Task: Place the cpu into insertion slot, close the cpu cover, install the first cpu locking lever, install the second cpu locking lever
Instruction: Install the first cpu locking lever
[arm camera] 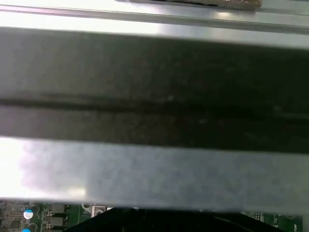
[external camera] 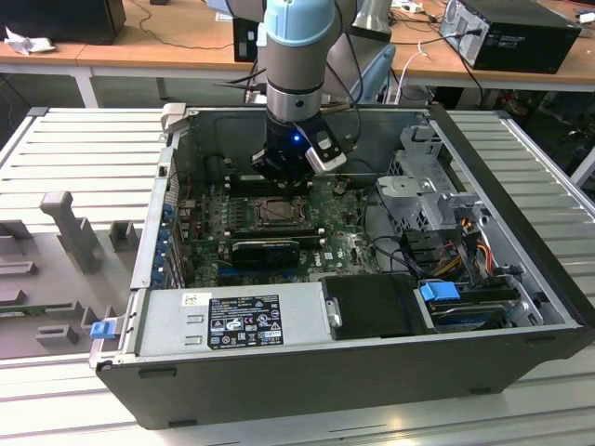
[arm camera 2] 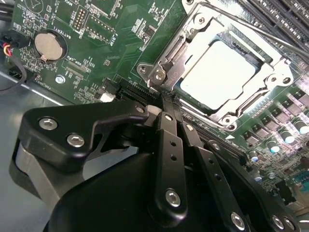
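Observation:
The cpu [arm camera 2: 217, 72], a pale square chip, lies flat in the insertion slot [external camera: 279, 213] on the green motherboard. The silver cpu cover [arm camera 2: 203, 26] lies down around it as a frame, with the chip showing through its window. A thin metal lever rod [arm camera 2: 251, 29] runs along the socket's far side. Another lever arm [arm camera 2: 169, 53] lies along the side nearest my fingers. My gripper [arm camera 2: 166, 99] is shut, its two black fingers pressed together with nothing between them. Their tips sit just beside the socket's corner. In the exterior view my gripper [external camera: 282, 181] hangs over the socket's back edge.
The open computer case has tall walls [arm camera: 154, 87] all round. A long black card [external camera: 265, 249] lies just in front of the socket. The power supply [external camera: 232, 321] and drive cage [external camera: 423, 186] flank the board. A coin battery [arm camera 2: 49, 44] and memory slots [arm camera 2: 285, 19] lie near the socket.

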Controlling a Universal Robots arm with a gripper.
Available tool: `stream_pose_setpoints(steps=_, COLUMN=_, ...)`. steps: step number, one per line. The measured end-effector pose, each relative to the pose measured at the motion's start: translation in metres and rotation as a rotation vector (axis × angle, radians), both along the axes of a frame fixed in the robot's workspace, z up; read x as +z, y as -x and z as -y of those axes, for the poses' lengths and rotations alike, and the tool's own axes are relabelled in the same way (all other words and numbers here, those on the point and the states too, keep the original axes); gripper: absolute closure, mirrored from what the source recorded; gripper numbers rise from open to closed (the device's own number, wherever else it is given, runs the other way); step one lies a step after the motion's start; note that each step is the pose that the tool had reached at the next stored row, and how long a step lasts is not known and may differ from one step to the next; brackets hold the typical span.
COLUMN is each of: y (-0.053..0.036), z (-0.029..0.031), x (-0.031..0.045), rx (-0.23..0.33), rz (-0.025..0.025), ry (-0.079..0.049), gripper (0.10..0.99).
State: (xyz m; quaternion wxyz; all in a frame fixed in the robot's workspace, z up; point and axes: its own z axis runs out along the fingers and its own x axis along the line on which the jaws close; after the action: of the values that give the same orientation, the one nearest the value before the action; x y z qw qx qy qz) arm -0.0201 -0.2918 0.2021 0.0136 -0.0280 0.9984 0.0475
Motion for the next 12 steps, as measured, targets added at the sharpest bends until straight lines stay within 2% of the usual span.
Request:
stream_pose_setpoints(steps=4, y=-0.0005, z=-0.0004, x=-0.0013, rx=0.000, rz=-0.0005, ry=0.002, gripper=0.980)
stream_pose_setpoints(steps=10, y=-0.0010, z=-0.0010, x=-0.0015, rx=0.000, rz=-0.0016, ry=-0.006, gripper=0.980)
stream_pose_setpoints(steps=12, y=-0.0011, z=-0.0012, x=0.0022, rx=0.000, rz=-0.0022, ry=-0.007, gripper=0.980)
